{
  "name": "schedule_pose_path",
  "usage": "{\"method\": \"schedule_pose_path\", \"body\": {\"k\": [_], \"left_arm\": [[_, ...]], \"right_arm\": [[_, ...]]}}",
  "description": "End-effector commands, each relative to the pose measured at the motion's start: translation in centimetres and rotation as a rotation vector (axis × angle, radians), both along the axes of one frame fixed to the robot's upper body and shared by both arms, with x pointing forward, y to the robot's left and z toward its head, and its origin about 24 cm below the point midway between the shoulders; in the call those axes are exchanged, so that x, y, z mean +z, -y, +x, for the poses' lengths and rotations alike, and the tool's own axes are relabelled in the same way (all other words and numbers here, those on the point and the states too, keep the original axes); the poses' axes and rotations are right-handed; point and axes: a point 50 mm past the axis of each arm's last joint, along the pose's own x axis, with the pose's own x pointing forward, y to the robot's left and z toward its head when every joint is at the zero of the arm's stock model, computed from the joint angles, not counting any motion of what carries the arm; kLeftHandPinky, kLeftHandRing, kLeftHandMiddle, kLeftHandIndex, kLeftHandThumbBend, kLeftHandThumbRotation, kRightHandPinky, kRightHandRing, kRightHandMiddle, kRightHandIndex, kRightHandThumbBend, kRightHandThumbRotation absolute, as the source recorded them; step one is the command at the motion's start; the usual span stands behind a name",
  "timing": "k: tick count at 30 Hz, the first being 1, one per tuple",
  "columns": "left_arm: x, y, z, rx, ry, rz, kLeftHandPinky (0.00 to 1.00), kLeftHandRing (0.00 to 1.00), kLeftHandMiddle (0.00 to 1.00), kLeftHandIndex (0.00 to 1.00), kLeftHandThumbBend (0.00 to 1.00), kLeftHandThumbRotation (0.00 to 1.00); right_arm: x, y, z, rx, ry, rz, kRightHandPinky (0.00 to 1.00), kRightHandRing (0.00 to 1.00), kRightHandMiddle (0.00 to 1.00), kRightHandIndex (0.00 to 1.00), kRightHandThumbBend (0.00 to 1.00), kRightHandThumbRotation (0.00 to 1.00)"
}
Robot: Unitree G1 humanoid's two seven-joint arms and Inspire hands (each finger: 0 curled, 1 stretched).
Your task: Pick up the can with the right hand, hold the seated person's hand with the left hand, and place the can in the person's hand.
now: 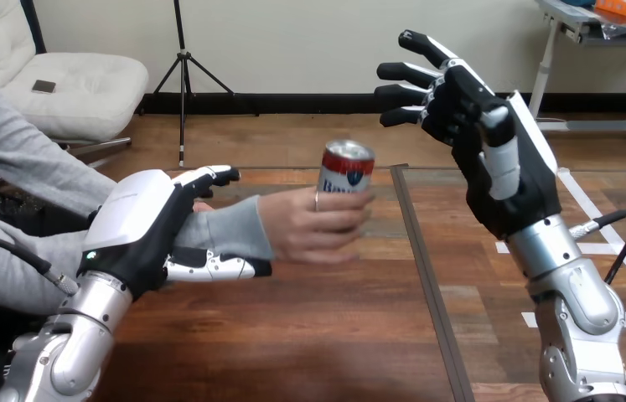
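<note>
Can (346,167) sits in person's hand (313,226): handover looks done. Right hand (494,159), up beside can, spread, empty. Left hand (137,230) is open around person's wrist (230,226); withdrawal remains.

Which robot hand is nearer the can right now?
Right. The right hand hovers open just above and right of the can; the left hand is open around the person's wrist, farther off at the view's left.

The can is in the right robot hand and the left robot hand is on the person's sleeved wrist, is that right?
Not quite. The head view shows the can in the person's hand; the right robot hand is open, apart from it, at the can's upper right. The left robot hand is on the person's sleeved wrist, as you said.
</note>
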Motion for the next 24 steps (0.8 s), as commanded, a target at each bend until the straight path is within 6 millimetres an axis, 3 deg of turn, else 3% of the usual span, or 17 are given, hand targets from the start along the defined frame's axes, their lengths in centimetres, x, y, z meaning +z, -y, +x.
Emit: {"method": "schedule_pose_path", "body": {"k": [1, 14, 24], "left_arm": [[2.26, 0.38, 0.55, -0.023, 0.081, 0.013, 0.74, 0.8, 0.82, 0.81, 1.0, 0.65], [2.43, 0.33, 0.34, -0.027, 0.059, 0.009, 0.82, 0.82, 0.83, 0.82, 1.0, 0.68], [2.55, 0.27, -0.02, -0.034, 0.074, -0.036, 0.81, 0.81, 0.83, 0.82, 1.0, 0.77]], "right_arm": [[1.33, -0.06, 0.54, -0.006, 0.061, 0.042, 0.65, 0.74, 0.79, 0.87, 1.0, 1.0], [1.27, 0.04, 0.46, -0.003, 0.071, 0.042, 0.64, 0.73, 0.78, 0.87, 1.0, 1.0], [1.24, 0.17, 0.3, -0.008, 0.069, 0.046, 0.62, 0.72, 0.78, 0.87, 1.0, 1.0]]}}
